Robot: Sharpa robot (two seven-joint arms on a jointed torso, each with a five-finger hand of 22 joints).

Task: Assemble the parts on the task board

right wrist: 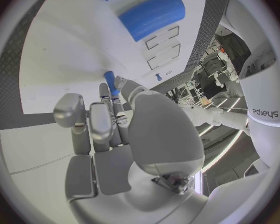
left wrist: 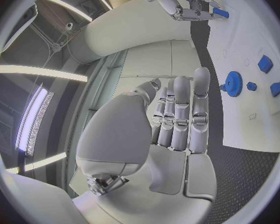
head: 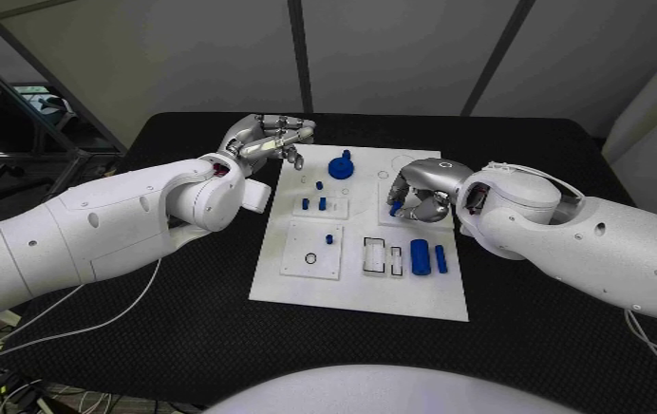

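Head view: right hand (head: 418,196) pinches a small blue peg (head: 396,210) over the task board (head: 359,286); left hand (head: 270,139) idle at the board's far-left edge.

Left wrist view: fingers straight, together, empty.

Right wrist view: peg at fingertips. Likely mid-grasp; next, close firmly on it.

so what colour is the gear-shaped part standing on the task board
Blue. The gear-shaped part shows best in the left wrist view, standing on the white task board.
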